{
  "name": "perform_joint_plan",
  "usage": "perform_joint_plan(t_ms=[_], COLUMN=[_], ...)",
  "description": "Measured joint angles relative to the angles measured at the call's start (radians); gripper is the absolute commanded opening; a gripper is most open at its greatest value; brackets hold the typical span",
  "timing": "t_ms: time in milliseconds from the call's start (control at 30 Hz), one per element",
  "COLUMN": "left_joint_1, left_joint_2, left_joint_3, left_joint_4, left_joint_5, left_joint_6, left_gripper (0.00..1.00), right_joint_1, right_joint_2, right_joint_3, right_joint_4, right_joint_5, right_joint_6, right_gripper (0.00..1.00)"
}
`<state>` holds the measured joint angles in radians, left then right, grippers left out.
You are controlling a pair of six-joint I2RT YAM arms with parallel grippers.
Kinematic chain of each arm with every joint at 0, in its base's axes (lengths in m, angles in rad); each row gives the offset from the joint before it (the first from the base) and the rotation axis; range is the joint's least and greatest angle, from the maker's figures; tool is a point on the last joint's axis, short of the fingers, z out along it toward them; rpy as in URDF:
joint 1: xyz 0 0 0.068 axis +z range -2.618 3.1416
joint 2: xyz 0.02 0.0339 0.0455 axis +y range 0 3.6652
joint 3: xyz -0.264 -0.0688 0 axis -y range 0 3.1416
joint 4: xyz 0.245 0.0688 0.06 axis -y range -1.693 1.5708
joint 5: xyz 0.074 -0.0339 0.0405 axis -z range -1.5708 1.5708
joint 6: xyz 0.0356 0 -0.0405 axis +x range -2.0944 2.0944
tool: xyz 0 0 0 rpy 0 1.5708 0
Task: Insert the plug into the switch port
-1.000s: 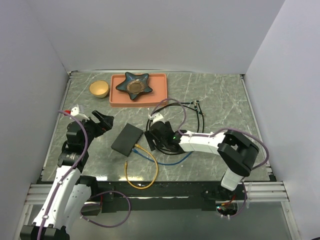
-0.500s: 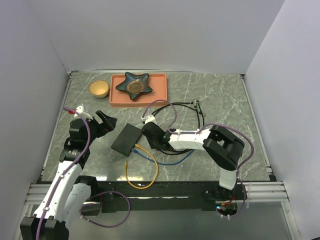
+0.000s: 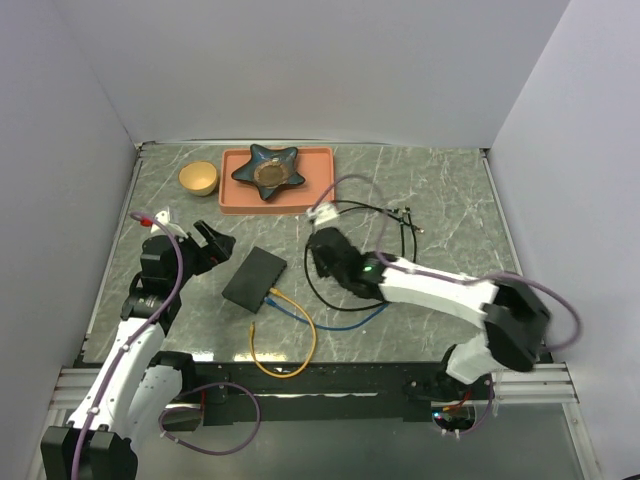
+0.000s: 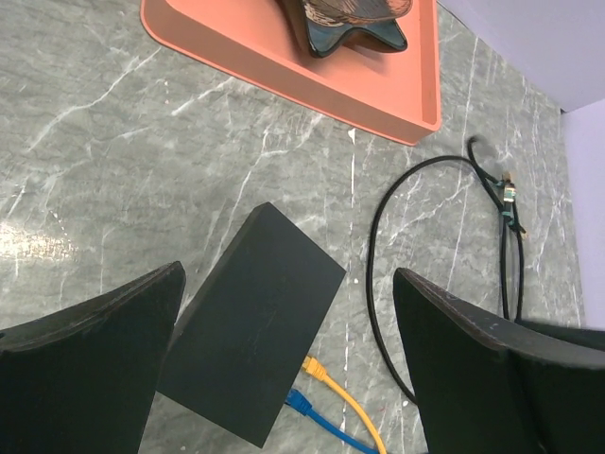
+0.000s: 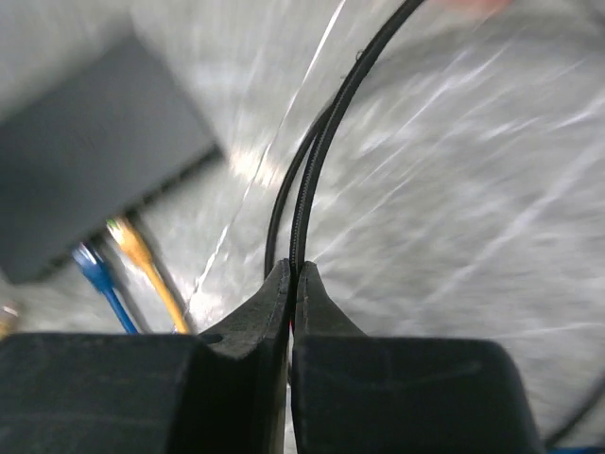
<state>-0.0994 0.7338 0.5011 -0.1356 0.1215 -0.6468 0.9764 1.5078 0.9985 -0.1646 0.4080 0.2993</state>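
The switch port [image 3: 254, 277] is a flat black box lying left of centre, seen too in the left wrist view as the switch port [image 4: 255, 340]. A yellow cable [image 3: 287, 303] and a blue cable [image 3: 300, 316] meet its near-right side. The black cable [image 3: 345, 210] loops across the middle, and its plug [image 3: 407, 214] lies on the table to the right, also visible as the plug [image 4: 509, 197]. My right gripper [image 3: 322, 258] is shut on the black cable [image 5: 317, 170] partway along it, well away from the plug. My left gripper [image 3: 212, 240] stands open just left of the switch.
An orange-pink tray [image 3: 320, 195] holding a dark star-shaped dish [image 3: 268, 168] sits at the back. A yellow bowl [image 3: 198, 177] stands left of it. The yellow cable's loop [image 3: 282, 372] reaches the table's near edge.
My right gripper has shut on the black cable and risen, dragging the loop and plug slightly right. The left arm has barely moved.
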Motion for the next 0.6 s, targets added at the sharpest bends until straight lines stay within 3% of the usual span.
perform_joint_plan(t_ms=[200,333,467,600], left_joint_1=[0.000,0.000,0.000,0.000], left_joint_2=[0.012,0.024,0.040,0.066], left_joint_3=[0.000,0.000,0.000,0.000], left_joint_4=[0.010,0.019,0.033,0.054], left_joint_5=[0.013,0.019,0.031,0.046], left_joint_6=[0.000,0.000,-0.001,-0.001], left_gripper=[0.98,0.99,0.99,0.99], right_joint_1=[-0.047,-0.048,-0.047,-0.042], right_joint_2=[-0.348,-0.515,-0.564,-0.497], right_joint_3=[-0.061,-0.086,-0.091,-0.146], right_joint_4=[0.063,0.079,0.060,0.040], right_joint_5=[0.052,-0.058,-0.251,-0.397], right_joint_6=[-0.115,-0.242,-0.323,-0.337], right_gripper=[0.00,0.00,0.00,0.00])
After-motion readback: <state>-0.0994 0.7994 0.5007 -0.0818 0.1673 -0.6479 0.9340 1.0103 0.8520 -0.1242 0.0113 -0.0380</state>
